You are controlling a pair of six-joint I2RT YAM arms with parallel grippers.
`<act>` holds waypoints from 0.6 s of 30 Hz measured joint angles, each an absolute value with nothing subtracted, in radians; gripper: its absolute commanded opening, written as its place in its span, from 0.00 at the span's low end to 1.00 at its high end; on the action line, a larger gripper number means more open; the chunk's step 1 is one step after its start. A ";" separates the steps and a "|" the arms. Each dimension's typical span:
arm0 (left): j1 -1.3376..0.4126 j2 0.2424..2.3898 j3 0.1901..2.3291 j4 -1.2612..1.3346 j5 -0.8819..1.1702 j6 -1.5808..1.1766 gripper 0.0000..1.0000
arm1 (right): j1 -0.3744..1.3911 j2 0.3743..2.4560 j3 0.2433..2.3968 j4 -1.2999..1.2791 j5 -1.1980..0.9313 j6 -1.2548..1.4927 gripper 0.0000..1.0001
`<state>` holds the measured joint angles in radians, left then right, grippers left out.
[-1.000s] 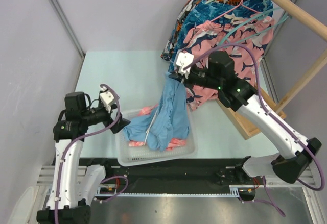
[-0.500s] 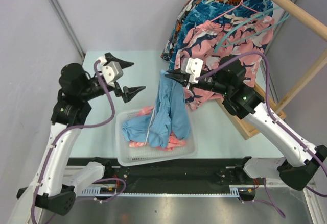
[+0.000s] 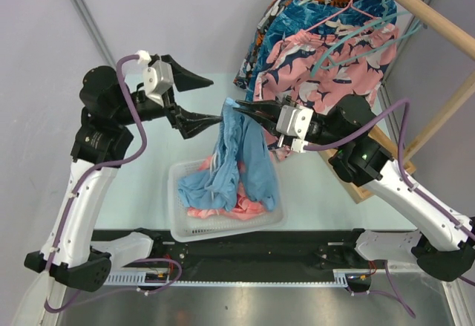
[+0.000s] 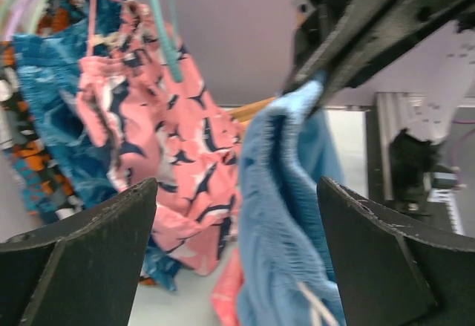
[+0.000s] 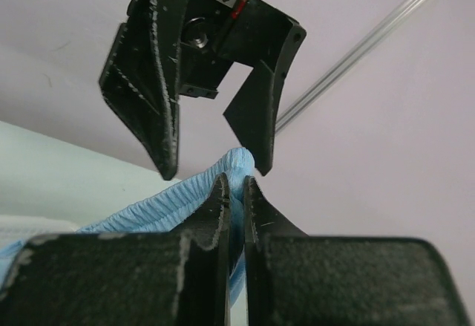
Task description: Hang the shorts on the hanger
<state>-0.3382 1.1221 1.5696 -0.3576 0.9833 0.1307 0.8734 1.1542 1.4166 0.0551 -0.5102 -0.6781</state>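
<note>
Above the white basket (image 3: 175, 226), near the table's middle, the shorts (image 3: 243, 155) hang as a gathered light-blue bundle. Their upper edge is lifted and their lower part is slumped into the basket on top of a salmon-pink garment (image 3: 223, 212).

Right gripper (image 3: 236, 106): I read its jaws as pressed together on the elastic waistband at the very top of the shorts. The right wrist view confirms a thin fold of blue fabric pinched between the two fingers.

Left gripper (image 3: 206, 102): jaws spread wide and holding nothing. It is raised to the height of the right gripper and faces it, with the top of the shorts in front of its opening. One fingertip sits just beside the pinched fold; I cannot tell whether it touches.

The hanger (image 4: 165, 36), mint-green, hangs at the back right on the wooden rod (image 3: 427, 15), against the pink shark-print shorts (image 3: 334, 81). It is well apart from both grippers, and the blue shorts are not on it.
</note>
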 measured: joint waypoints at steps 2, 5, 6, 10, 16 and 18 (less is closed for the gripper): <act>-0.350 1.120 1.569 -0.357 1.003 0.096 0.89 | 0.874 1.156 1.417 0.069 -0.504 -0.685 0.00; -0.360 1.103 1.566 -0.346 1.018 0.035 0.87 | 0.876 1.163 1.417 0.091 -0.501 -0.693 0.00; -0.369 1.100 1.566 -0.344 1.022 0.025 0.86 | 0.876 1.166 1.417 0.096 -0.501 -0.694 0.00; -0.403 1.081 1.561 -0.338 1.025 -0.010 0.84 | 0.876 1.179 1.417 0.109 -0.502 -0.700 0.00; -0.439 1.085 1.558 -0.346 0.972 -0.034 0.75 | 0.883 1.192 1.417 0.133 -0.502 -0.701 0.00; -0.448 1.097 1.558 -0.361 0.934 -0.038 0.64 | 0.887 1.197 1.417 0.149 -0.502 -0.706 0.00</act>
<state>-0.4484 1.0966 1.5581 -0.3607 0.9344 -0.0380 0.8871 1.1969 1.4166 0.1486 -0.5022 -0.7055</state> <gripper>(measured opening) 0.755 0.044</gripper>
